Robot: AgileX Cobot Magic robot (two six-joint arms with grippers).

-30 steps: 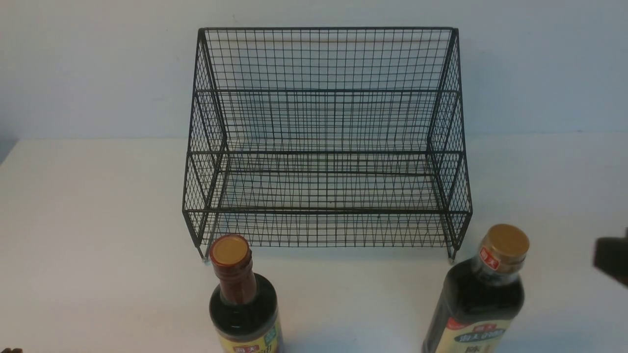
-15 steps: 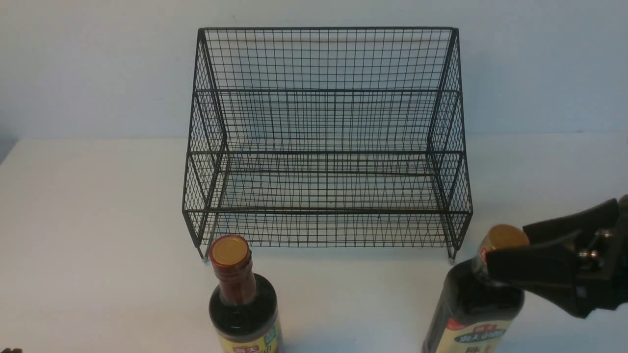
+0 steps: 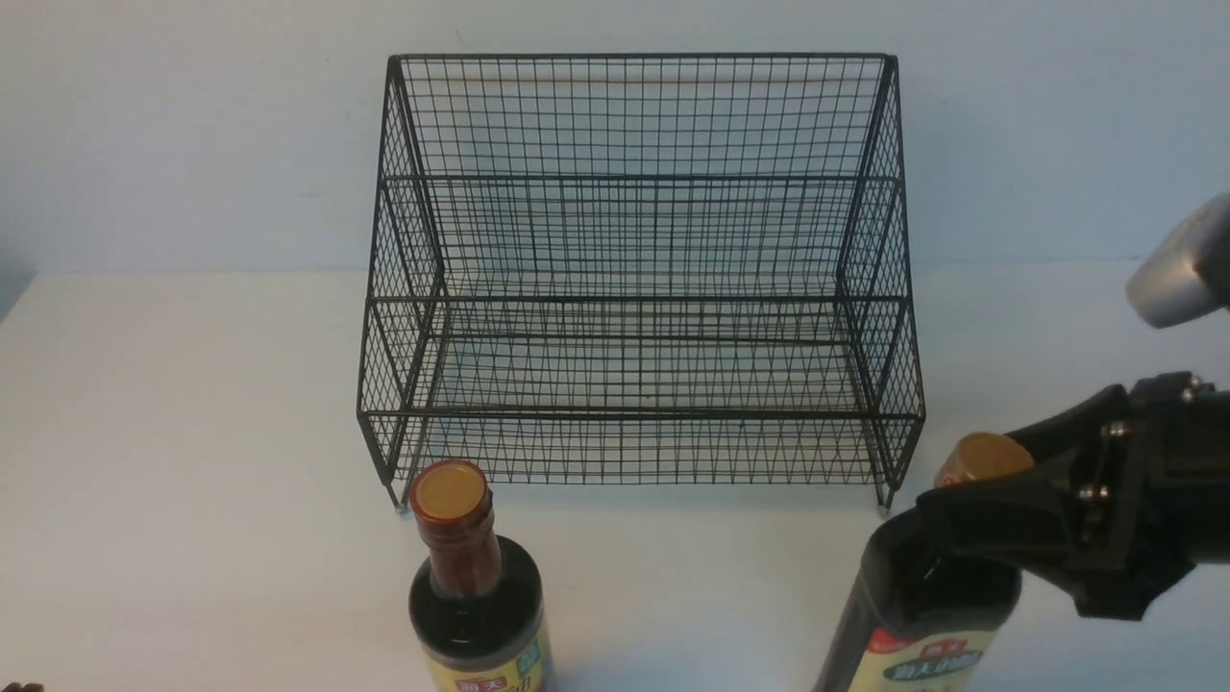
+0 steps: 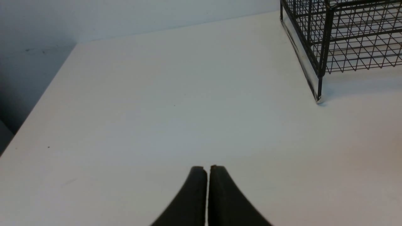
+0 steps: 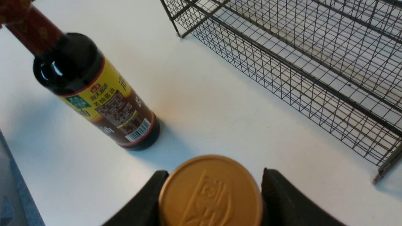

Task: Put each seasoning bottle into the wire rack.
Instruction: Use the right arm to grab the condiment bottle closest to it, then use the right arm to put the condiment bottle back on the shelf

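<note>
Two bottles are seen in front of the wire rack, none inside: yellow-label bottle untouched, broader bottle clamped at the neck by the right gripper. Prob. heavy, stiff, slick; hold under cap is favoured. Left gripper is closed, empty.

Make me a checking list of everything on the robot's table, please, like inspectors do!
Surface: white table, looks clean.
Job's things: black wire rack, no bottles in it; yellow-label bottle upright in front of its left corner; cream-label bottle in front of its right corner, outside the rack.
Clutter: nothing seen.
Grippers: left gripper shut, holding nothing; right gripper closed on the cream-label bottle's neck, under its gold cap.
Cables: nothing seen.
Surroundings: plain pale wall behind the rack.
</note>
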